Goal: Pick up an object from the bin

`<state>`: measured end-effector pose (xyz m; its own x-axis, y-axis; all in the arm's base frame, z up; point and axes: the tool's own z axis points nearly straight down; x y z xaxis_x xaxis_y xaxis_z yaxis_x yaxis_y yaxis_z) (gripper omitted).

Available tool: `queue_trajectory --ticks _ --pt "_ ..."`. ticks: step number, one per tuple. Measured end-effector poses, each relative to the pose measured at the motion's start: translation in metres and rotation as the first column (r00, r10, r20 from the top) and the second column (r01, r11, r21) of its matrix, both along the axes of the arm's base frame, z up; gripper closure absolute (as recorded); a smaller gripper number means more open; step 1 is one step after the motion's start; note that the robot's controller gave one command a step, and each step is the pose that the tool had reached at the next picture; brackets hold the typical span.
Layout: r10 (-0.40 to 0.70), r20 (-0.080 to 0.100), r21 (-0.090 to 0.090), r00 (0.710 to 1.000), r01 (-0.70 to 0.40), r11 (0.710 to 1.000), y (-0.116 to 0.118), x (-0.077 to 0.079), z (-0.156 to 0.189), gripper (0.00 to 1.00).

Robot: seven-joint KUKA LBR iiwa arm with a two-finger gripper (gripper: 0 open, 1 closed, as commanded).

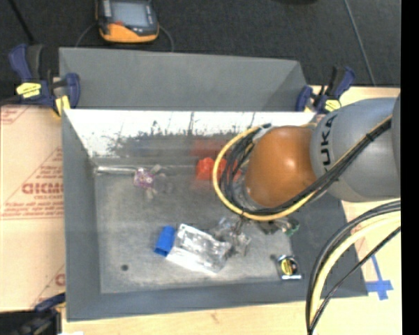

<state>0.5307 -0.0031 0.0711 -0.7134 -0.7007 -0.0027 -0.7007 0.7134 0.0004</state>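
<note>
My gripper (pixel 234 234) hangs below the arm's orange cover in the front middle of the bin. It is low over the right end of a clear plastic packet (pixel 194 248) that lies flat on the floor. A small blue block (pixel 165 241) rests against the packet's left end. A small yellow and black tape measure (pixel 288 266) lies to the gripper's right, near the front right corner.
A red-orange thing (pixel 205 167) sits near the back wall, partly behind the arm's cables. A small purple thing (pixel 145 179) lies at the back left beside a thin clear rod (pixel 115 170). The arm covers the bin's right side.
</note>
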Motion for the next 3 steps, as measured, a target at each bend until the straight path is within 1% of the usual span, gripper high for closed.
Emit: queue_trajectory --ticks 1,2,3 --pt "0.001 0.001 -0.001 1.000 -0.001 1.000 -0.0003 0.0007 0.0000 1.00" --pt "0.038 0.004 -0.003 0.999 -0.038 0.999 0.0023 0.0066 -0.0004 1.00" --pt "0.038 0.004 -0.003 0.999 -0.038 0.999 0.0022 0.0064 -0.0006 0.00"
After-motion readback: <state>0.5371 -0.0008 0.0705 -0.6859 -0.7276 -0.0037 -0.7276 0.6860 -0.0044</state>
